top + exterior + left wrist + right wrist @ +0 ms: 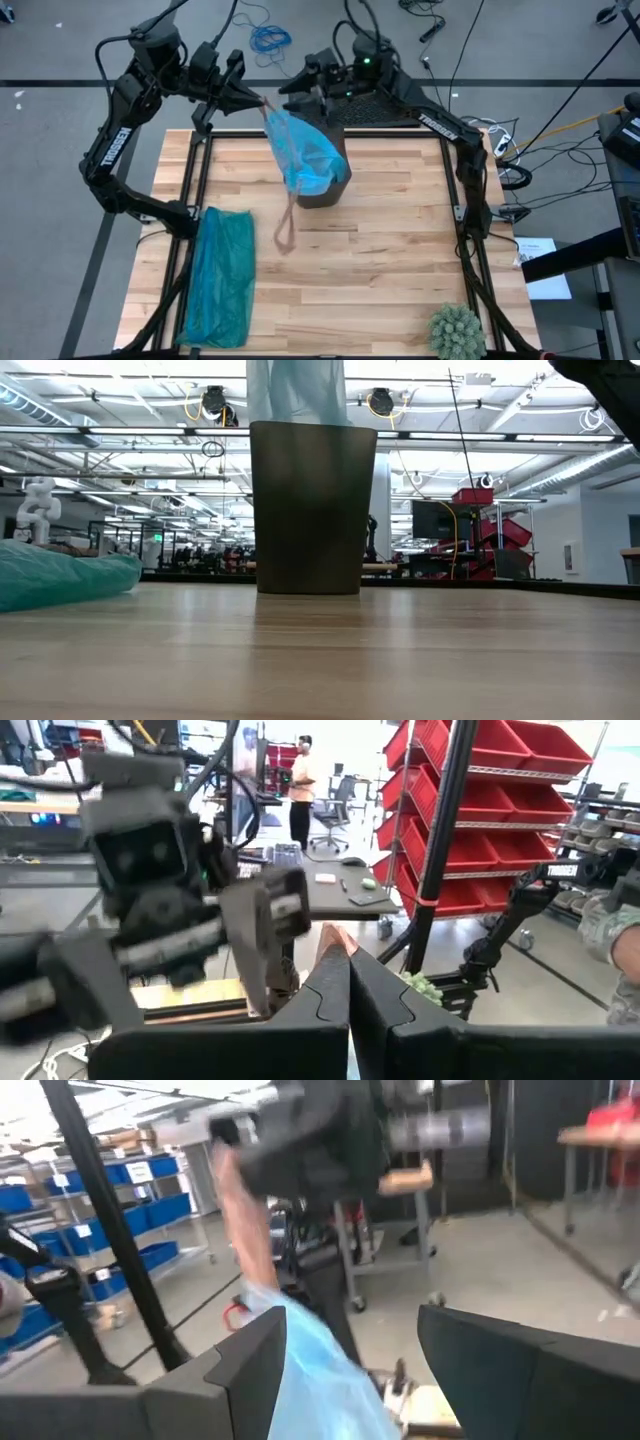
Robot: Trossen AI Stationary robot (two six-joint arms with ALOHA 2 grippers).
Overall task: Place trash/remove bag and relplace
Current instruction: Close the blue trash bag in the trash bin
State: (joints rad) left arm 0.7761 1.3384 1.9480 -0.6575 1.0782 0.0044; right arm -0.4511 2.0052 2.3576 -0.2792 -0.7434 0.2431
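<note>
The pale blue bag [305, 155] hangs lifted out of the small dark bin [325, 190], which stands near the far edge of the wooden counter [380, 270]. The left end effector [258, 101] is pinched shut on the bag's brown drawstring [268, 112] at the bag's upper corner, above the counter's far edge; in the left wrist view its two dark fingers [325, 995] press together with a sliver of the brown drawstring [333, 938] showing between their tips. A loose loop of the same brown cord [287, 222] hangs in the air above the counter.

The right end effector [298, 92] hovers just beside the left one, over the bag's top; in the right wrist view its fingers [250, 1355] stand apart, with the blue plastic [320, 1380] lying between them and not gripped.

From counter level, the bin [312, 508] stands upright with the pale bag [296, 390] rising out of its mouth.

A darker teal bag [222, 275] lies flat along the counter's left side, well apart from the bin. A spiky green ball [456, 330] sits at the near right corner. In the room beyond, seen from the left wrist, a person [300, 790] in an orange top stands by a desk near red bin shelving [480, 810].
</note>
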